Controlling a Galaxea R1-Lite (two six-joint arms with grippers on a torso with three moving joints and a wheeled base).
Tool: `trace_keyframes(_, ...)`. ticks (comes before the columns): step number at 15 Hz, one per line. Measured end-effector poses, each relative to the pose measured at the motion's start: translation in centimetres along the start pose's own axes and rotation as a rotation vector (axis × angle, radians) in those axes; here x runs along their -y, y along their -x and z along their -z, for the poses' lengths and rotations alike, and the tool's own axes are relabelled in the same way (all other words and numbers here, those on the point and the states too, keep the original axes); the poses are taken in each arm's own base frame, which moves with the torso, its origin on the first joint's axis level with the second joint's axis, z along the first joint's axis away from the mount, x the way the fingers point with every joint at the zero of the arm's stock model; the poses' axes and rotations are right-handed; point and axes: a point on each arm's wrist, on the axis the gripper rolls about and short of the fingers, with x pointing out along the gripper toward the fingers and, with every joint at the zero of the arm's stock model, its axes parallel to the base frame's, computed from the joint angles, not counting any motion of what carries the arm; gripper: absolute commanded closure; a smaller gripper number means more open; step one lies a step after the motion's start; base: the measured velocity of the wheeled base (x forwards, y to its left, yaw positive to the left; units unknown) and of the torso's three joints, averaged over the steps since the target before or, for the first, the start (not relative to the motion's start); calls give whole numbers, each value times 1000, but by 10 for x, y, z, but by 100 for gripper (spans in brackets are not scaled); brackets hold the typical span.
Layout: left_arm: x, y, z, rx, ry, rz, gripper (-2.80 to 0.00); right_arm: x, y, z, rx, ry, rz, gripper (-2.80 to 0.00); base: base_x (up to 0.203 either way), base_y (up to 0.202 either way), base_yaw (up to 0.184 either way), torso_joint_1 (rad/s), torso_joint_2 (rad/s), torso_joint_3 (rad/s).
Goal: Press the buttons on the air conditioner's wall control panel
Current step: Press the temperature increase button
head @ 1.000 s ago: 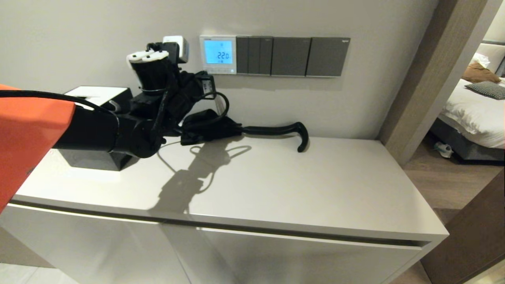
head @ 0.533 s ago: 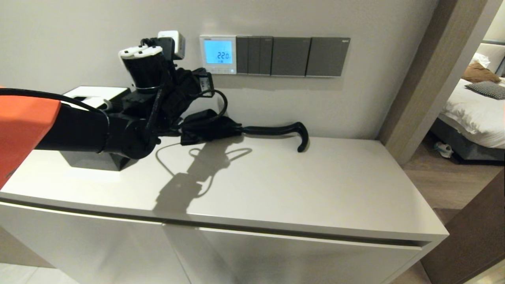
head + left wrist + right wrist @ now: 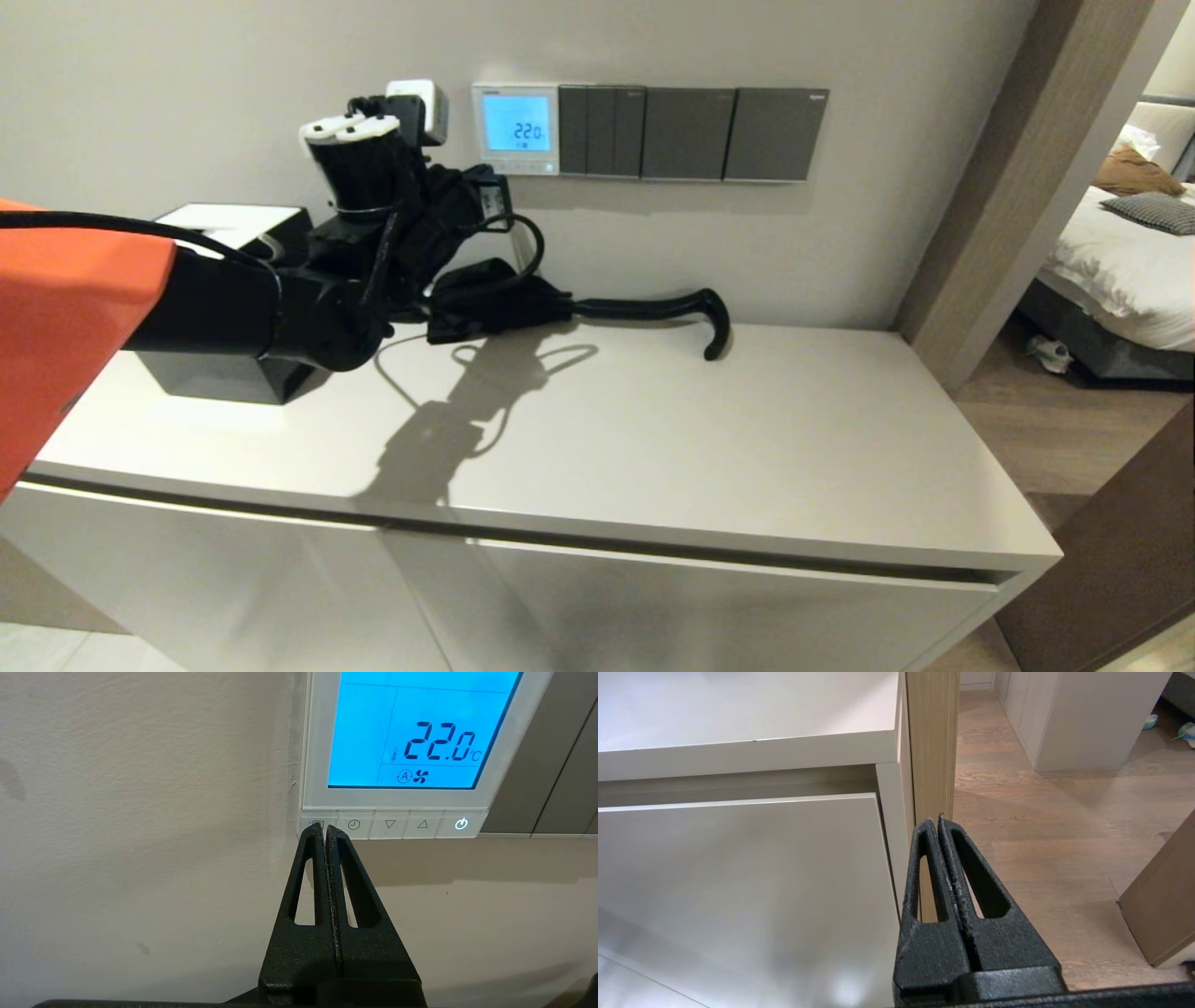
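So, left gripper [image 3: 326, 828] pinched closed, holding nothing, tip at leftmost of buttons [image 3: 392, 824] under blue screen of control panel [image 3: 402, 742] on wall. Looks like press step, contact unclear. Next probably push straight in. Right gripper [image 3: 937, 822] closed too, parked low beside cabinet [image 3: 738, 858].

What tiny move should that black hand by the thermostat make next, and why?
Probably a short push straight toward the wall. In the wrist view the left hand, fingers pressed shut into one tip, already lines up with the end button under the blue screen of the control panel; contact can't be judged. The right hand is parked low beside the cabinet.
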Motion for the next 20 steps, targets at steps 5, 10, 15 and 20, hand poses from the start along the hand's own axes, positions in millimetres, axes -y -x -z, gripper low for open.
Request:
trace_keyframes(5, 0, -3, 5, -7, -1, 0, 0, 0, 0, 0, 0, 0, 0, 0, 0, 0, 0, 0, 0, 0)
trace_keyframes(10, 2, -3, 4, -3, 0, 1, 0, 0, 0, 0, 0, 0, 0, 0, 0, 0, 0, 0, 0, 0)
trace_keyframes(15, 6, -1, 3, -1, 3, 10, 0, 0, 0, 0, 0, 0, 0, 0, 0, 0, 0, 0, 0, 0)
trace_keyframes(20, 8, -2, 3, -1, 4, 12, 0, 0, 0, 0, 0, 0, 0, 0, 0, 0, 0, 0, 0, 0)
